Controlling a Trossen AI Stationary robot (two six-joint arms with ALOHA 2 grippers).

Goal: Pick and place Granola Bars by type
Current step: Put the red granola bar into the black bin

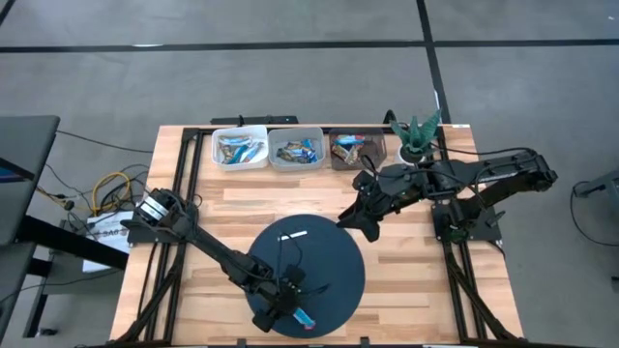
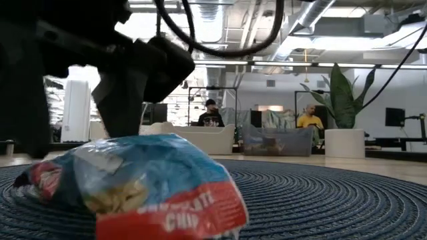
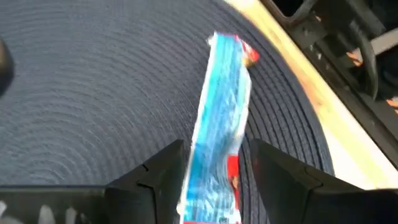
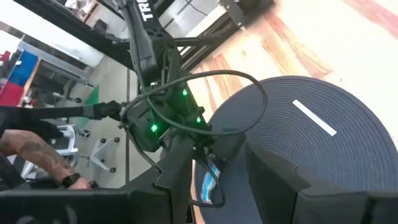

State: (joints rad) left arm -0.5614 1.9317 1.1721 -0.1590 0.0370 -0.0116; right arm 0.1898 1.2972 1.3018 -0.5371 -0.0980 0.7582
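A blue granola bar (image 1: pixel 303 318) is lying on the dark round mat (image 1: pixel 334 253), close to the mat's edge at about 6 o'clock. The left gripper (image 1: pixel 295 311) is sitting low over it, its two fingers (image 3: pixel 163 168) standing wide on either side of the wrapper's near end without pinching it; the wrapper (image 3: pixel 222 124) is stretching away between them, flat on the mat. From table height the same bar (image 2: pixel 137 187) is filling the foreground, showing a red band on its blue foil.

A thin white strip (image 1: pixel 293 234) is lying on the mat toward 12 o'clock, well apart from the bar.

The right gripper (image 1: pixel 344 221) is hovering at the mat's 1 o'clock edge, above the wooden table (image 1: pixel 406 280), holding nothing; I cannot tell how wide its fingers are standing.

Three small bins are lining the table's far edge at 12 o'clock: the left one (image 1: pixel 240 148) and the middle one (image 1: pixel 296 148) are holding bluish and silvery bars, the right one (image 1: pixel 356 149) brownish ones. A potted plant (image 1: pixel 416 133) is standing just beside the right bin.
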